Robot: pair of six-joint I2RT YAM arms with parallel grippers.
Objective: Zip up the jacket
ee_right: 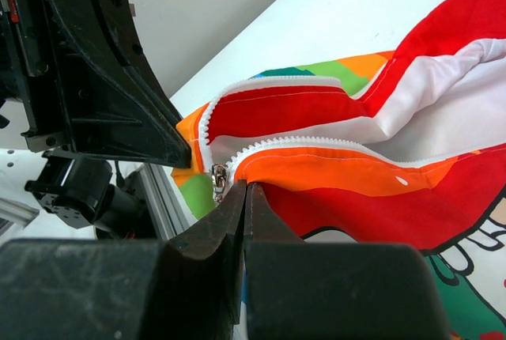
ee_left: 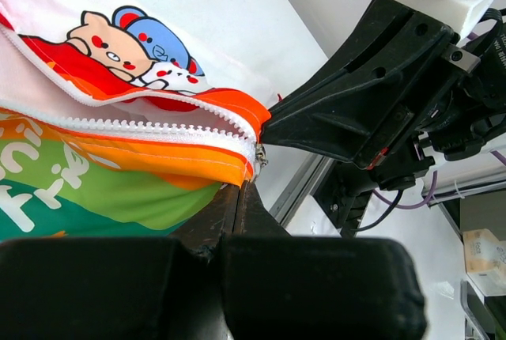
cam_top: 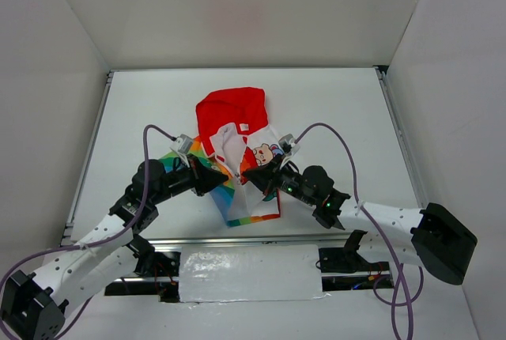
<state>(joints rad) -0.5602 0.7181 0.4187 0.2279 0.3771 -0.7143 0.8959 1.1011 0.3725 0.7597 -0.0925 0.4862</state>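
Small white red-hooded fabric jacket (cam_top: 237, 130) sits mid white surface (cam_top: 340, 119), hood at twelve o'clock. Left gripper (ee_left: 243, 190) from eight, right gripper (ee_right: 245, 190) from four, both pinching cloth beside the silver zipper slider (ee_right: 217, 182). Tips nearly touching: a tug could clash them or slip the cloth.

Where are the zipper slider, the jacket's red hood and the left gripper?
zipper slider (ee_right: 219, 182), right wrist view, on its metal body.
red hood (cam_top: 233, 107), top external view, mid-fabric.
left gripper (ee_left: 241, 194), left wrist view, between its closed fingertips at the jacket hem (ee_left: 225, 170).
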